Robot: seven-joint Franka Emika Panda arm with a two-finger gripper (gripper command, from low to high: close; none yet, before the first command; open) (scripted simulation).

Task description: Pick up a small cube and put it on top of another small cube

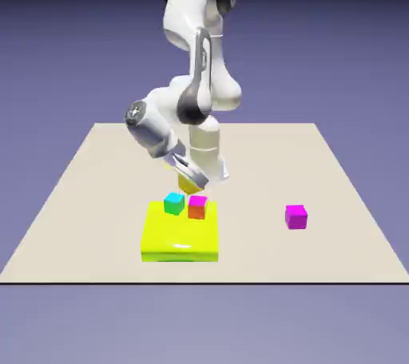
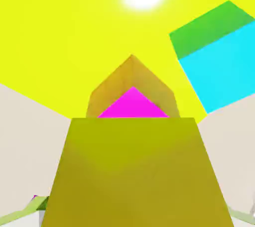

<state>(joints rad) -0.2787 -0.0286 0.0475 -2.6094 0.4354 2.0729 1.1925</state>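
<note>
Right, exterior view first: the gripper (image 1: 188, 176) hangs low over the back edge of the big yellow block (image 1: 180, 235), holding the small cube (image 1: 188, 184), which shows only as a sliver of yellow between the jaws. Directly under it sits the magenta-topped cube (image 1: 197, 207) with an orange side, and touching or just beside that, toward this view's left, the cyan cube (image 1: 173, 203) with a green face. A lone all-magenta cube (image 1: 295, 216) sits well apart on the surface (image 1: 335, 187), toward this view's right. Hand view: the small cube (image 2: 134, 171) fills the lower half, large and hiding the fingertips, so the jaws read as closed on it, with width set by the cube. Beyond its top edge, the magenta top (image 2: 133, 105) of the target shows roughly centred but rotated, corner pointing away; the cyan cube (image 2: 219, 66) is off to the upper right. My read: this is the placing step, above the target but not yet seated. To do it well, descend straight, keep centred, consider matching yaw to the target's faces, and avoid nudging the cyan neighbour. Release only once it is resting flat.
</note>
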